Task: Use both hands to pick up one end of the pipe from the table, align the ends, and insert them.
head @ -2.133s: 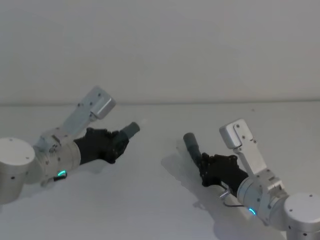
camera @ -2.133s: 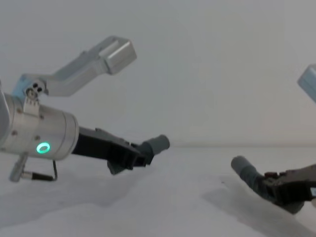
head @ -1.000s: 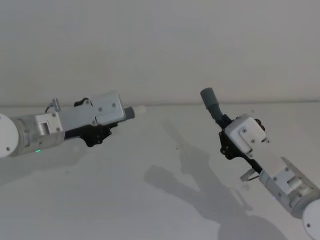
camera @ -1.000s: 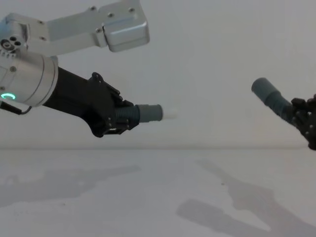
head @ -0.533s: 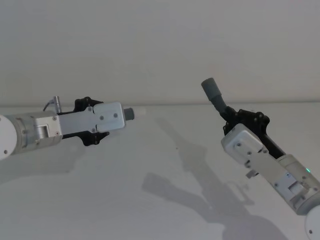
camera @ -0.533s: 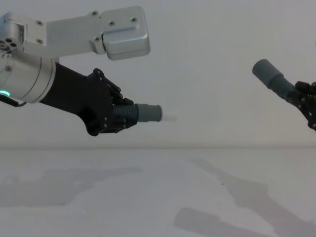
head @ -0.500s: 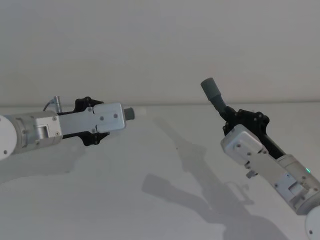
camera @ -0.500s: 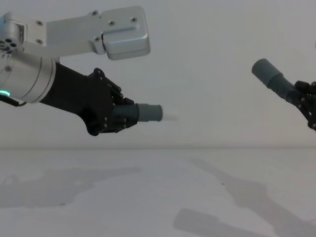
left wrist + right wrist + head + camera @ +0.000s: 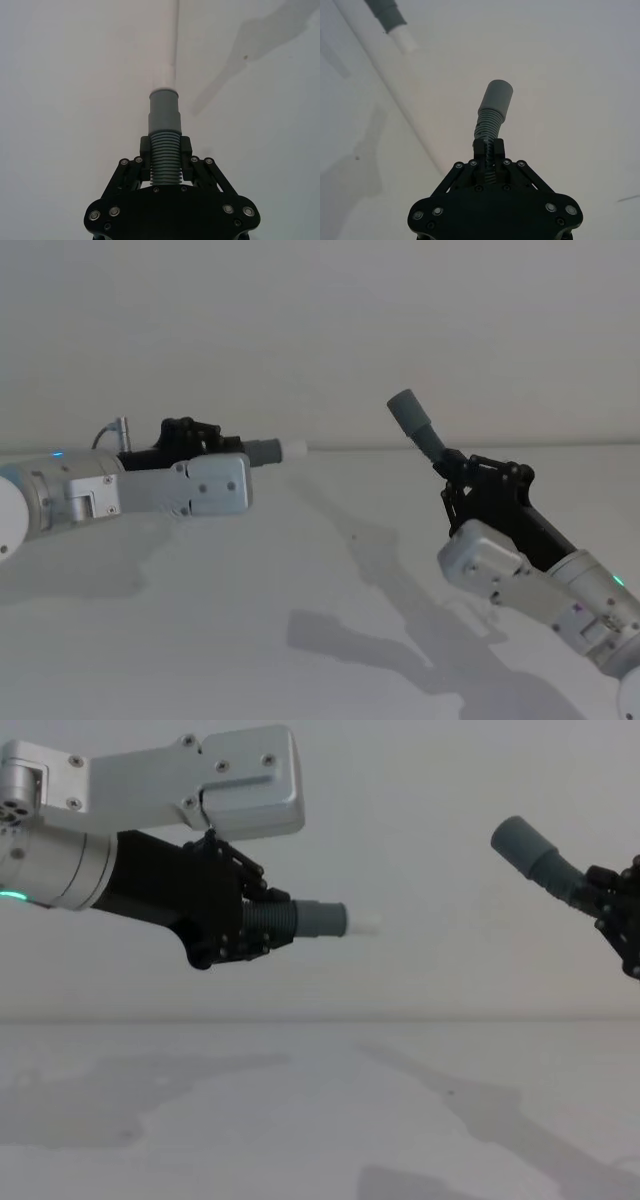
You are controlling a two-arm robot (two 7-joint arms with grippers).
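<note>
1. Head view: both pieces hang clear of the table (image 9: 300, 580). Over the last half second the left gripper (image 9: 228, 446), at middle left, has pushed the straight piece (image 9: 264, 452) rightward. The right gripper (image 9: 455, 472) has brought the bent piece (image 9: 410, 418) slightly left. The gap has narrowed, but the ends remain well apart. Pickup looks done and alignment is under way.
2. Left wrist view: the left gripper's fingers (image 9: 145, 146) are clamped on the straight piece's ribs. Its cuff (image 9: 164, 107) and whitish tip (image 9: 165, 77) stick out ahead.
3. Right wrist view: the right gripper is clenched on the bent piece's ribs, its cuff leaning aside. The other piece's tip shows at upper left.
4. Chest view: the left arm reaches in level from the left, its piece horizontal. At upper right the bent piece slants up-left and sits higher, so it probably needs tipping down to line up.
</note>
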